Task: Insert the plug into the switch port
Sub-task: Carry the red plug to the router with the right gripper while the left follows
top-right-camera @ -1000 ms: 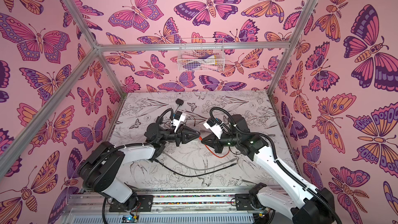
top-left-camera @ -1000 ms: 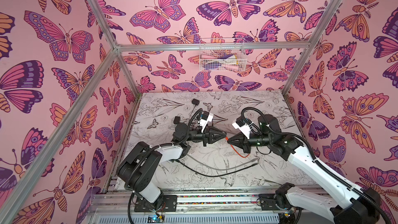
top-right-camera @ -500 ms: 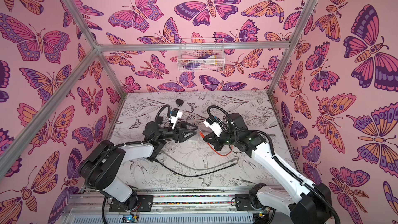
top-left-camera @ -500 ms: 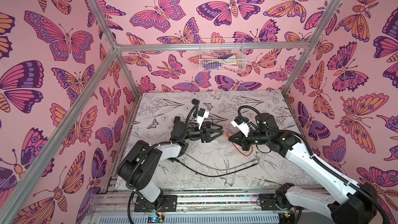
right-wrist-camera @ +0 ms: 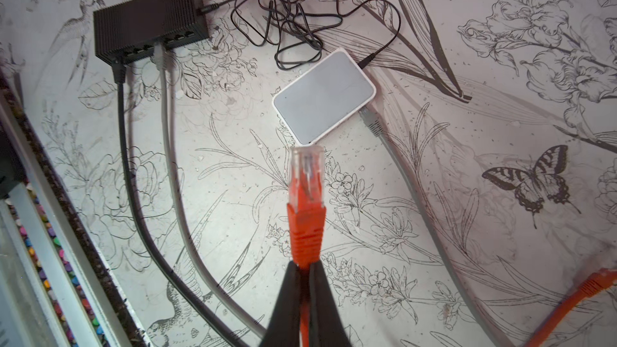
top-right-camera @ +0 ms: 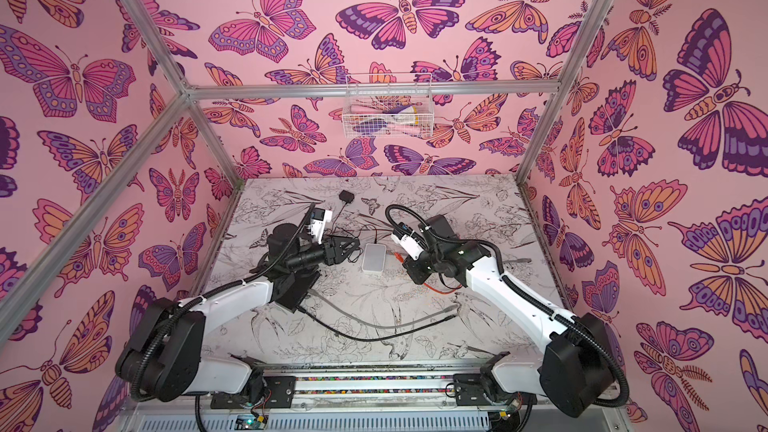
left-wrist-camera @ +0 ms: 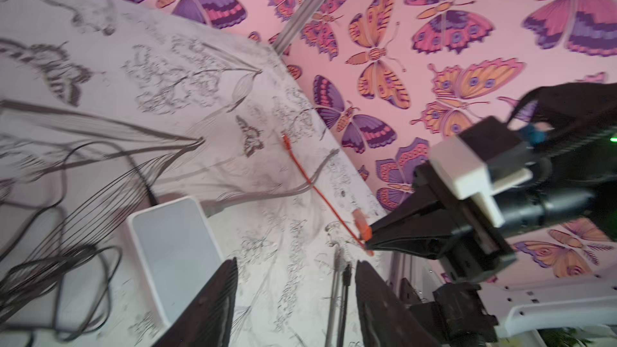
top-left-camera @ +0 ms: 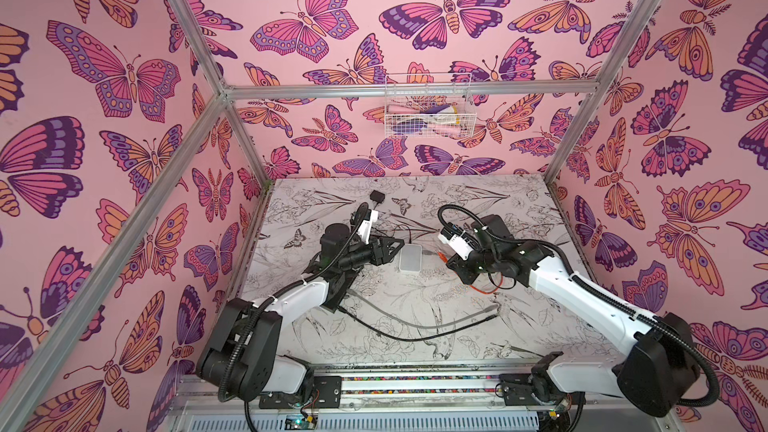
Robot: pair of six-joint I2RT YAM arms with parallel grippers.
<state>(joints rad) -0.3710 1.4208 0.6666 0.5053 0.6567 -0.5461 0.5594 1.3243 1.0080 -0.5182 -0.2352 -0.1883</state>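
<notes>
My right gripper (right-wrist-camera: 305, 267) is shut on the boot of an orange cable's clear-tipped plug (right-wrist-camera: 305, 188), which sticks out past its fingertips and points at a small white switch (right-wrist-camera: 324, 95). In both top views the plug (top-left-camera: 440, 254) hangs a short gap to the right of the switch (top-left-camera: 410, 257), apart from it. A grey cable and a black lead are plugged into the switch. My left gripper (top-left-camera: 397, 245) stands open and empty just left of the switch; in the left wrist view the gripper (left-wrist-camera: 295, 262) has the switch (left-wrist-camera: 177, 248) beside one finger.
A black box with a row of ports (right-wrist-camera: 147, 21) holds a grey cable (right-wrist-camera: 167, 135) and a black one. Tangled thin black wire (right-wrist-camera: 293, 18) lies behind the switch. The orange cable's other end (right-wrist-camera: 597, 282) rests on the table. A wire basket (top-left-camera: 428, 110) hangs on the back wall.
My left gripper has opened and drawn back to the left, away from the right gripper. The right gripper keeps the plug and has shifted slightly right; the white switch now shows between them.
</notes>
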